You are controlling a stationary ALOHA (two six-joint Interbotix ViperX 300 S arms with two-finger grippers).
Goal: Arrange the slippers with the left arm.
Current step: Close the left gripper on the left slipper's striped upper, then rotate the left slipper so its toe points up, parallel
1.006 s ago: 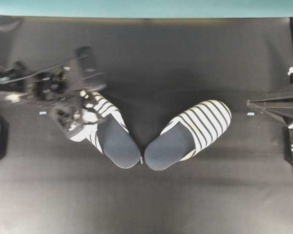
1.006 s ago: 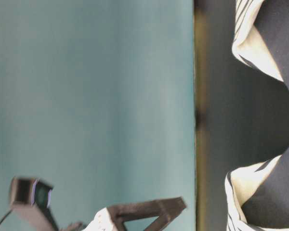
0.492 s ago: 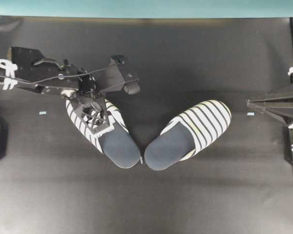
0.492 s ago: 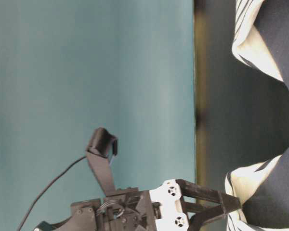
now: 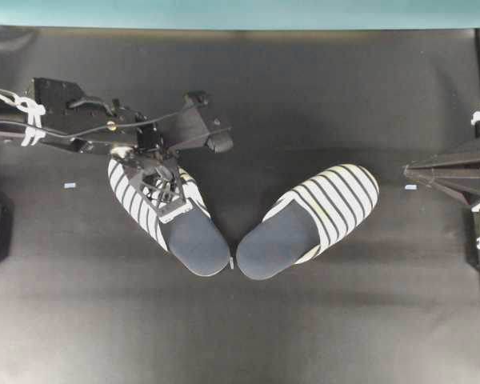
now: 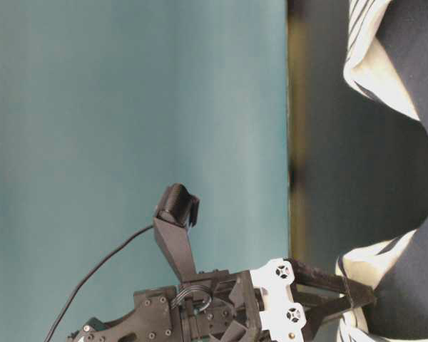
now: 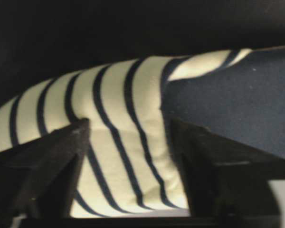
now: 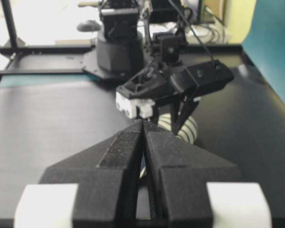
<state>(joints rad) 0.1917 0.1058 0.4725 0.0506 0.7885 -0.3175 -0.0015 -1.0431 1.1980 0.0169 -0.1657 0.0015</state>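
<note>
Presently, item one: the left slipper (image 5: 166, 220), lying left of centre in the overhead frame, striped toe toward the upper left, navy heel toward the lower middle; long axis runs diagonally from upper left to lower right

Item two: the right slipper (image 5: 310, 220), right of centre, striped toe toward the upper right, heel toward the lower middle; its axis mirrors the first, so the pair forms a V with the heels just beside each other and the toes well apart on the black table (image 5: 320, 336)

Item three: the left gripper (image 5: 162, 190), directly over the striped upper of the left slipper, near the edge where stripes meet insole. Wrist view shows one finger (image 7: 57, 161) pressed into the striped fabric and the other finger (image 7: 213, 166) at the insole side, with the upper's edge between them; the jaws appear to be pinching that edge, though a firm hold cannot be confirmed

Item four: the left arm (image 5: 72, 128), entering from the upper left of the overhead frame, stretched rightward, wrist pitched down onto the slipper. Nearer arm by far

Item five: the right gripper (image 5: 432, 172), parked at the right edge, fingers pressed together, well apart from both slippers

Judgement: turning the left slipper's toe toward the frame's top would bring it toward parallel
</note>
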